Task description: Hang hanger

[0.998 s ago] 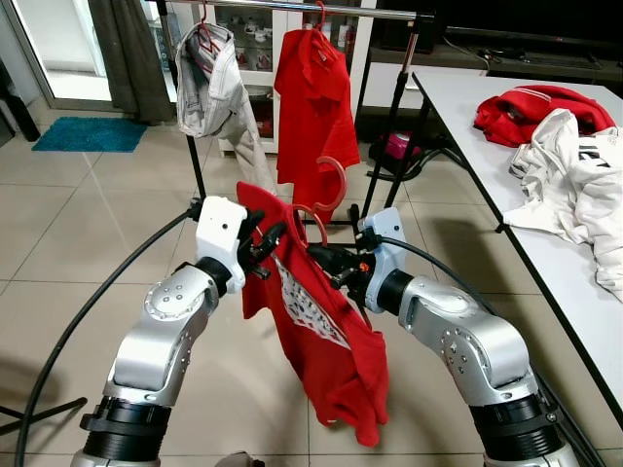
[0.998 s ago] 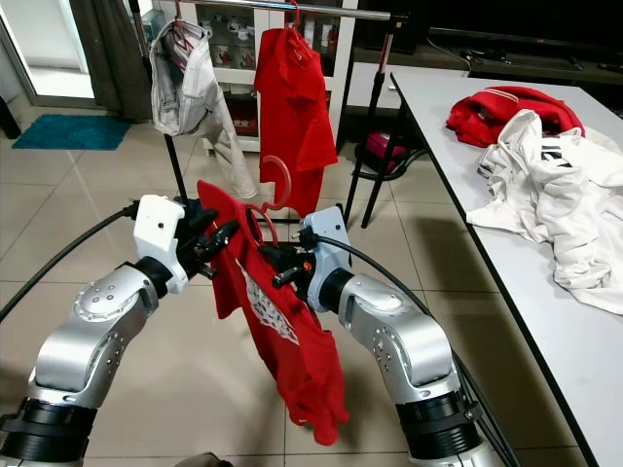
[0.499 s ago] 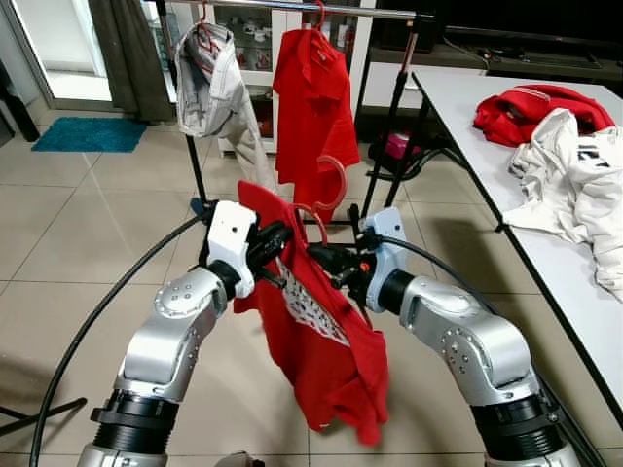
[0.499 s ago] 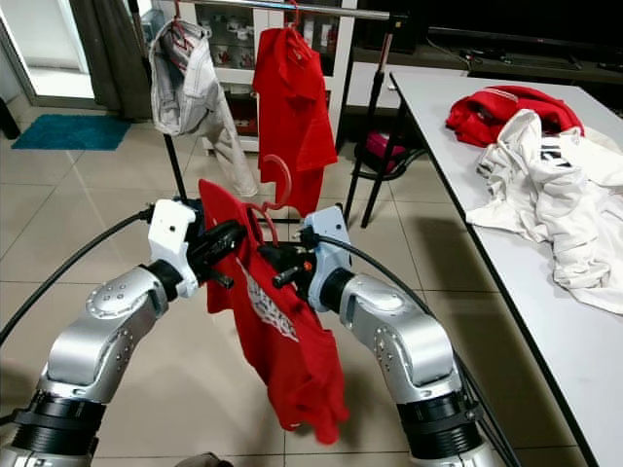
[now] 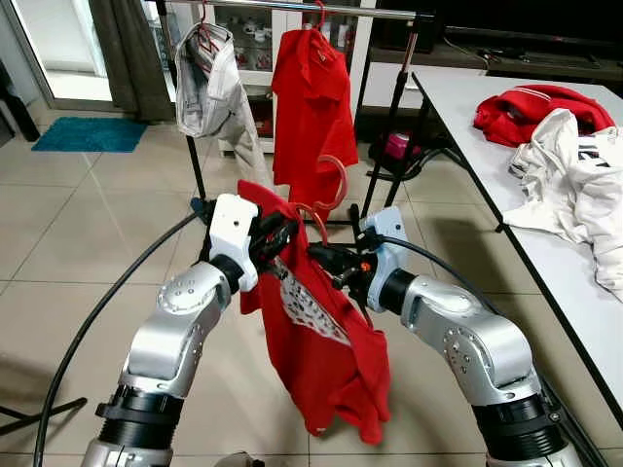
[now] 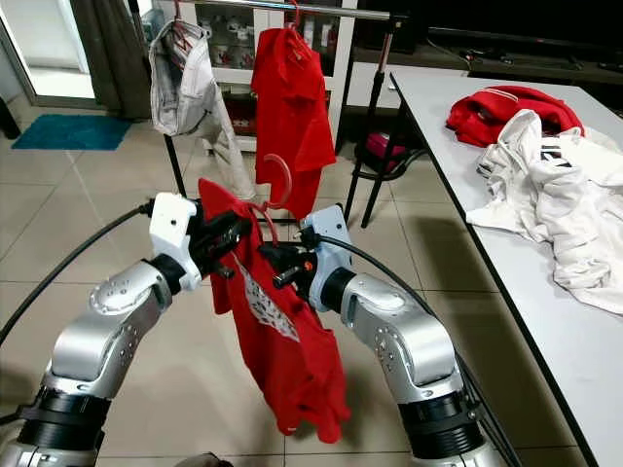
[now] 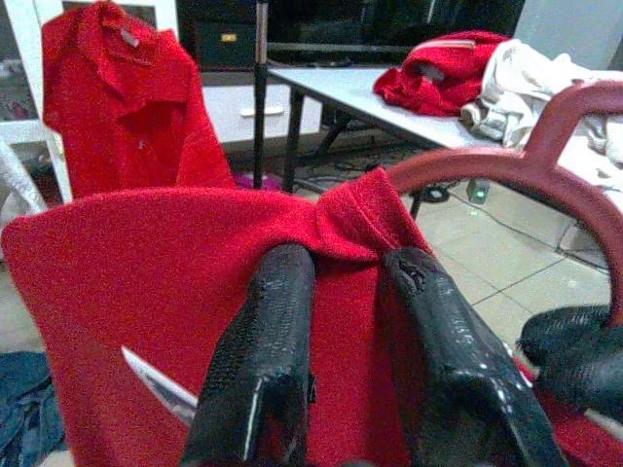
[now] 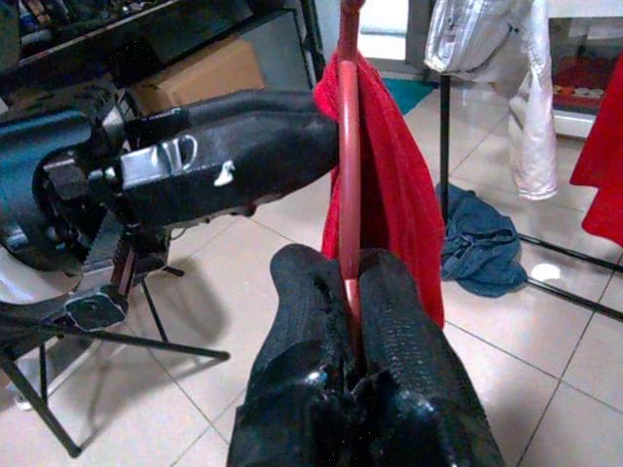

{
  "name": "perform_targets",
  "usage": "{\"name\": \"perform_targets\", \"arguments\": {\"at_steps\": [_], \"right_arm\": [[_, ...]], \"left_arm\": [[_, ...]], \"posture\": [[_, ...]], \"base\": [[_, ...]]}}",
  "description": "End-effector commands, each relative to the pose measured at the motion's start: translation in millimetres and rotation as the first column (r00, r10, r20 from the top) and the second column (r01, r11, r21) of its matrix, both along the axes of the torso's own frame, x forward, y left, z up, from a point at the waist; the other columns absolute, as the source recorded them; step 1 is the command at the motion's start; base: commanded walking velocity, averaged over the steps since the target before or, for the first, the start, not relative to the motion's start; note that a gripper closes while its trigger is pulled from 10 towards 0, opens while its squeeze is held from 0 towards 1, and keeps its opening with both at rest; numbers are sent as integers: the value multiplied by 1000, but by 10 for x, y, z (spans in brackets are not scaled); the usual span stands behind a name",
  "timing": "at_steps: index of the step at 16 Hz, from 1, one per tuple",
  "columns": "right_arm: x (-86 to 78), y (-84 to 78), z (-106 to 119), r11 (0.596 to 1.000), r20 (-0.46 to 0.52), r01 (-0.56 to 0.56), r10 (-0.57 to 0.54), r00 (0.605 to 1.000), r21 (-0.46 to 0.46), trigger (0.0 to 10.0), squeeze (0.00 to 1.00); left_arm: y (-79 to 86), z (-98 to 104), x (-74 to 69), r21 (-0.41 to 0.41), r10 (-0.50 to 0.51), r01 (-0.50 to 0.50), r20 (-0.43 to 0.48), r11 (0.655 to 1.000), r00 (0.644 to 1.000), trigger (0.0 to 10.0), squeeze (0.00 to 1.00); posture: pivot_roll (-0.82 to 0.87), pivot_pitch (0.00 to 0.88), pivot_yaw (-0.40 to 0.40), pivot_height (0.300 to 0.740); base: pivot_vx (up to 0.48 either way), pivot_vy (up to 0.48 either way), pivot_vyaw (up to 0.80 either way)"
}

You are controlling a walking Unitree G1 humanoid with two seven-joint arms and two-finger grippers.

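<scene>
A red shirt (image 5: 321, 341) hangs on a pink-red hanger (image 5: 331, 180), held in the air in front of me. My right gripper (image 5: 326, 261) is shut on the hanger's thin bar (image 8: 348, 146) just below the hook. My left gripper (image 5: 277, 232) is at the shirt's shoulder, close to the hanger's neck. In the left wrist view its fingers (image 7: 273, 321) stand a little apart, with red cloth (image 7: 127, 292) showing between them and the hook (image 7: 506, 175) just beyond. The clothes rail (image 5: 292, 8) runs across the top, further ahead.
A red polo (image 5: 311, 97) and a pale garment (image 5: 209, 83) hang on the rail, with a gap between them. A white table (image 5: 467, 117) on the right holds red clothes (image 5: 545, 107) and white clothes (image 5: 574, 185). A black cable (image 5: 97, 311) loops over the tiled floor.
My left gripper has moved right along the shirt's shoulder, closer to the hanger's neck and the right gripper. The shirt's lower part has swung slightly. The right arm has stayed put.
</scene>
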State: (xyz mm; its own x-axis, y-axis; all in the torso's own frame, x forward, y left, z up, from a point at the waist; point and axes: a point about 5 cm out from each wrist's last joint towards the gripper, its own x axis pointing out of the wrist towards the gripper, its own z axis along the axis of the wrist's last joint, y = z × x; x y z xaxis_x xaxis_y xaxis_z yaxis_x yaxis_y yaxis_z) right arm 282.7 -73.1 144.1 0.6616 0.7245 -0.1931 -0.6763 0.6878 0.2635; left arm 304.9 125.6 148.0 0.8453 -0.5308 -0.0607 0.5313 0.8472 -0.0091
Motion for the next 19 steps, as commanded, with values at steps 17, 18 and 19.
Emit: {"name": "perform_targets", "arguments": {"at_steps": [17, 18, 19], "right_arm": [[-23, -1, 134, 999, 63, -35, 32, 998, 39, 10000, 0], [-17, -7, 130, 999, 61, -28, 26, 998, 36, 10000, 0], [-7, -18, 123, 999, 59, -16, 14, 998, 31, 10000, 0]], "left_arm": [[8, -34, 72, 6, 24, -24, -62, 1000, 998, 0, 0], [5, -25, 71, 5, 24, -24, -58, 1000, 998, 0, 0], [3, -20, 67, 9, 24, -23, -54, 1000, 998, 0, 0]], "posture": [[-95, 0, -36, 727], [-94, 0, -36, 727], [-94, 0, -36, 727]], "base": [[0, 0, 0], [0, 0, 0], [0, 0, 0]]}}
